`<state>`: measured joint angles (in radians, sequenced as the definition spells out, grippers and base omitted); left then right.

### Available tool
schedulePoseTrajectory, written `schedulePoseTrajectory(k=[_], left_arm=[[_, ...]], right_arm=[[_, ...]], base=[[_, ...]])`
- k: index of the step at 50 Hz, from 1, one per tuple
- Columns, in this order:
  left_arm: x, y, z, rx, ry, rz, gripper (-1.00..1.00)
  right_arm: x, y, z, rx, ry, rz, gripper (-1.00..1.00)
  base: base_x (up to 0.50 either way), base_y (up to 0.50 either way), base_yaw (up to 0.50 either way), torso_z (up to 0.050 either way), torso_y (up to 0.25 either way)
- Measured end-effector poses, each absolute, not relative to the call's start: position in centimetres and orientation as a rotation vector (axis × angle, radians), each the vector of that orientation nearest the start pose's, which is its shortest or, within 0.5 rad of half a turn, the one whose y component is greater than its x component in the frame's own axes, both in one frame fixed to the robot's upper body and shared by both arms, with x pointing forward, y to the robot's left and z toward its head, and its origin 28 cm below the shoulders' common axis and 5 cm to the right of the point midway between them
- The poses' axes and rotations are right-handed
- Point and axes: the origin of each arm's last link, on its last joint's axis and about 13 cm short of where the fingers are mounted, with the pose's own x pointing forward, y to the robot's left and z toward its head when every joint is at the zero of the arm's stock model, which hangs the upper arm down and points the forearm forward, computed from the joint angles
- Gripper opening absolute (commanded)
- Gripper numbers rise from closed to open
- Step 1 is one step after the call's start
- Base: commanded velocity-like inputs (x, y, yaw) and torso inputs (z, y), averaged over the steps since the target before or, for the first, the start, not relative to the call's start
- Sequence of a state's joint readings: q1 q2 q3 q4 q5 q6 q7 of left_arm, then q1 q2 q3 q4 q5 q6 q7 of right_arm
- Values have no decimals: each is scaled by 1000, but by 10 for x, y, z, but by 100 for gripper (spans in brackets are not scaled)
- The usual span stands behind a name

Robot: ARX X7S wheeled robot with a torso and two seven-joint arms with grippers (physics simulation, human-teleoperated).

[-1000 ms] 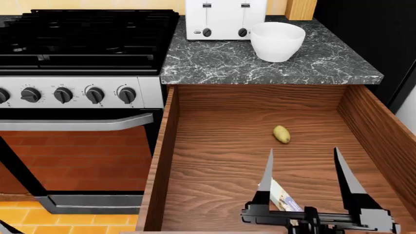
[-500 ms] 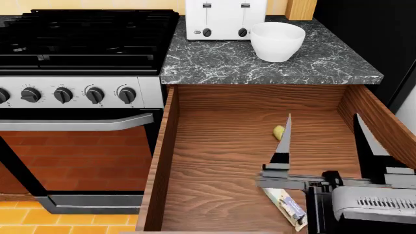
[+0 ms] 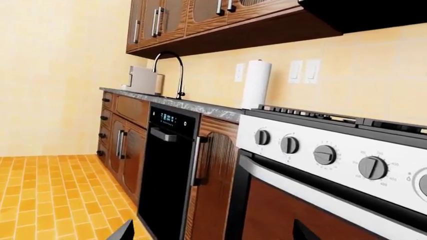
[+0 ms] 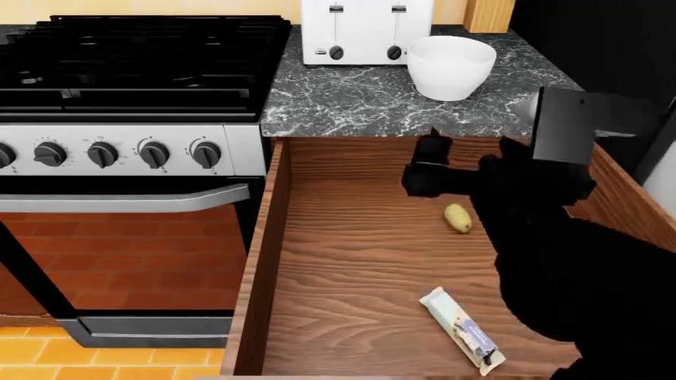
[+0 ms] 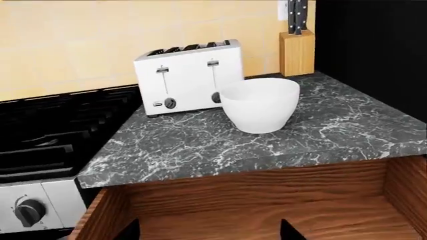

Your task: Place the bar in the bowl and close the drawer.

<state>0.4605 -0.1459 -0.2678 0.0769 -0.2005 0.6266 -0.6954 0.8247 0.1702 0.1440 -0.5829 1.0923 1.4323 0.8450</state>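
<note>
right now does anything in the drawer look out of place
Yes: a small yellowish potato-like lump lies loose on the drawer floor beside the wrapped bar, which lies askew. Nothing looks spilled or damaged.

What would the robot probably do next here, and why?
Probably swing the right arm back down toward the wrapped bar. The bar lies untouched on the floor of the open drawer, near its front, while the arm is raised toward the counter. The white bowl beside the toaster looks empty, so nothing has been carried over yet.
</note>
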Motion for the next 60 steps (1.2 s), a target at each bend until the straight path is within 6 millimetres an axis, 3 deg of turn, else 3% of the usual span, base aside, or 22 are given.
schedulePoseTrajectory(k=[11,25,60], left_arm=[[91,296,15,-9,-315,927,100],[90,297,17,-5,-320,920,100],[98,297,22,-5,-324,902,100]], right_arm=[[272,-89,254,118,294,83,100],[289,-91,250,124,438,90,100],[288,-94,248,158,479,88,100]], base=[[0,0,0,0,0],[0,0,0,0,0],[82,0,0,0,0]])
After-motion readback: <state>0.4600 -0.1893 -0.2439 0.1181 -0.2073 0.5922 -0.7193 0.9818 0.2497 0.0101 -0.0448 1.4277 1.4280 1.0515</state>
